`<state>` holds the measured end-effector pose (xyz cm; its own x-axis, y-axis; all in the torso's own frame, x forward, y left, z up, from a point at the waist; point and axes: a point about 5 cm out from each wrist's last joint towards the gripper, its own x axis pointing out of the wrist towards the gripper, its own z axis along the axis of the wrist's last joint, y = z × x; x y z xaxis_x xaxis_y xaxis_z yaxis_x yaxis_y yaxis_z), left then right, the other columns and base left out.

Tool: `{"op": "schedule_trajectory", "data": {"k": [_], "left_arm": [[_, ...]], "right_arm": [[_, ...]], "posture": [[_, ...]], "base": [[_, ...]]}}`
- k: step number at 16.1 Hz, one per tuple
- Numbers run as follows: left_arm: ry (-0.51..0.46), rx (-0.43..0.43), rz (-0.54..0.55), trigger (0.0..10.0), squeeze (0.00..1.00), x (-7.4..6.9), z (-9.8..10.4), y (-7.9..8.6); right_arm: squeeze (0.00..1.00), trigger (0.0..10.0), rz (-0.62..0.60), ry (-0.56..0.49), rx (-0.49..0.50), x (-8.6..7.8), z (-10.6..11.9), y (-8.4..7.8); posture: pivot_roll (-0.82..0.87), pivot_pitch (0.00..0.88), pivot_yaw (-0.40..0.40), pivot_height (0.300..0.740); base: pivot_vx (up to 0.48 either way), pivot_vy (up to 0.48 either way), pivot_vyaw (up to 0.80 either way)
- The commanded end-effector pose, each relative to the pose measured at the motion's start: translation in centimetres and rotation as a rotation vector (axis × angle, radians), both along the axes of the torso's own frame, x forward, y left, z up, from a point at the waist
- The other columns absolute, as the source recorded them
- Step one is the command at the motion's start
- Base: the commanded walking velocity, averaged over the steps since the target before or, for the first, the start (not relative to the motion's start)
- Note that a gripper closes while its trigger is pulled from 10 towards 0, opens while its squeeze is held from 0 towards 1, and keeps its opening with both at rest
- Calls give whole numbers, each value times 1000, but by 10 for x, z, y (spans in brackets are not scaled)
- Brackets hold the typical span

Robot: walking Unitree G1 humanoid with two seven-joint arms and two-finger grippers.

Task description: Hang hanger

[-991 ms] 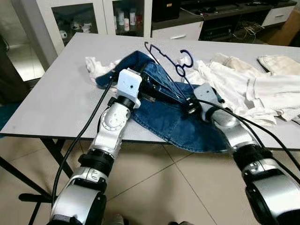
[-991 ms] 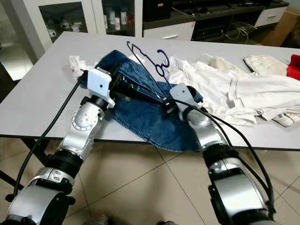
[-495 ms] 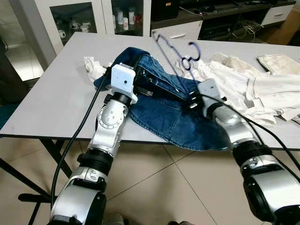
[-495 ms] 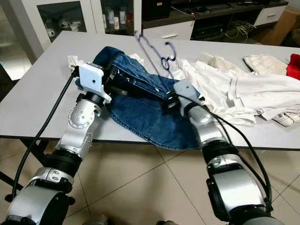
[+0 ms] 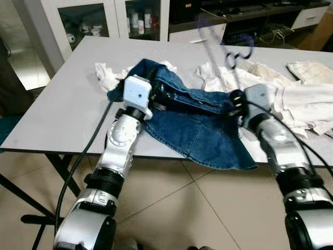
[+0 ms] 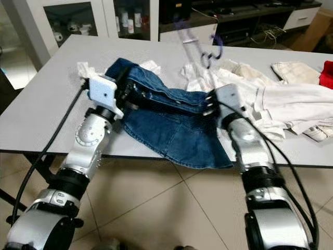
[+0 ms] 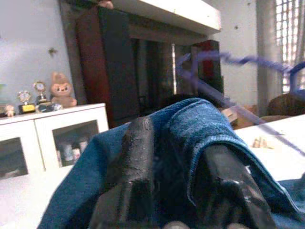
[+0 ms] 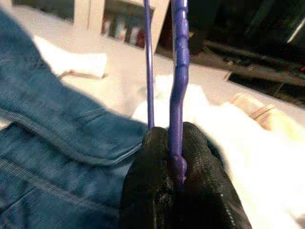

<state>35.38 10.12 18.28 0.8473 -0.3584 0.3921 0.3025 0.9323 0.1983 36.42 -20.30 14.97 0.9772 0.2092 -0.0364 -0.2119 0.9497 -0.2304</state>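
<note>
A blue denim garment (image 5: 197, 130) lies on the grey table (image 5: 62, 104), its hem hanging over the front edge. My left gripper (image 5: 158, 96) is shut on the garment's waistband at its left end; the wrist view has the denim fold (image 7: 200, 119) pinched between the black fingers (image 7: 133, 157). My right gripper (image 5: 237, 101) sits at the waistband's right end, shut on a purple wire hanger (image 8: 178, 71). The hanger (image 5: 229, 52) rises steeply from that gripper and is blurred by motion, with its hook (image 5: 240, 52) out to the right.
A heap of white clothes (image 5: 296, 99) covers the table's right side, and a white cloth (image 5: 106, 73) lies behind the denim at left. A red item (image 6: 327, 73) sits at the far right. Glass-door cabinets (image 5: 88, 21) stand beyond the table. Tiled floor lies below.
My right gripper has moved right with the hanger, which swung from leaning left to nearly upright. The waistband is now drawn out between the two grippers.
</note>
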Motion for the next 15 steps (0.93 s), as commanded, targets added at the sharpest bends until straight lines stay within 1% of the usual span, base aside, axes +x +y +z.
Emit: {"op": "schedule_trajectory", "data": {"k": [1,3,4,6,7,8,10,13,15], "left_arm": [[-21,-17,15,10000,0,2,9,3],[9,-23,41,10000,0,2,4,11],[48,-42,68,10000,0,3,-2,17],[97,-75,110,10000,0,0,-11,26],[104,-78,116,10000,0,-1,-13,28],[104,-34,132,10000,0,-6,-19,34],[81,45,150,10000,0,-11,-23,38],[98,85,169,10000,0,-15,-27,47],[106,99,175,10000,0,-18,-29,48]], "right_arm": [[0,10000,-44,-47,19,-2,10,-10],[0,10000,-109,-100,41,-4,18,-16],[0,10000,-139,-131,49,-5,21,-18],[0,10000,-151,-173,84,-11,23,-15],[0,10000,-146,-184,94,-13,23,-13],[0,10000,-116,-215,108,-20,23,-8],[0,10000,-105,-256,116,-25,25,-7],[0,10000,-128,-300,130,-32,28,-10],[0,10000,-132,-298,143,-34,27,-11]], "posture": [[100,0,-9,740],[94,0,-3,740],[94,0,-3,740],[95,0,-4,740],[95,0,-4,740],[98,0,-6,740],[102,0,-8,740],[105,0,-10,740],[107,0,-7,740]], "base": [[0,0,0],[0,0,0],[0,0,0],[0,0,0],[0,0,0],[0,0,0],[0,0,0],[0,0,0],[0,0,0]]}}
